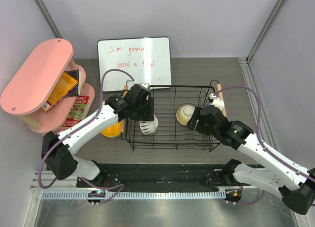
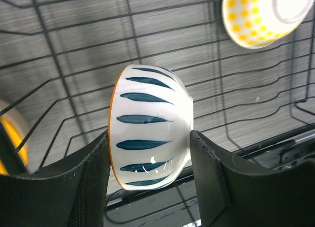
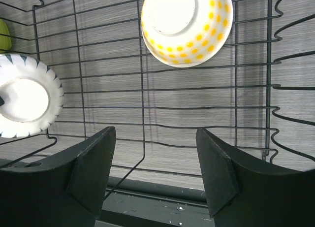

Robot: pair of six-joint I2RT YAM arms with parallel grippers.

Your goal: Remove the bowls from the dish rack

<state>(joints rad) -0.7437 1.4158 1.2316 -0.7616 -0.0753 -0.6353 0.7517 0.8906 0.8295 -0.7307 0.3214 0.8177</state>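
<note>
The left gripper (image 2: 149,138) is closed on the white bowl with dark blue stripes (image 2: 147,104), one finger pressing each side of it as it stands on edge in the left part of the dish rack (image 1: 177,87). The right gripper (image 3: 155,136) holds nothing; its jaws are spread wide over the wire floor in the right part of the rack, just near of the upturned white bowl with yellow dots (image 3: 184,25). An orange-yellow bowl (image 1: 112,131) sits on the table (image 1: 206,72) just outside the rack's left side.
</note>
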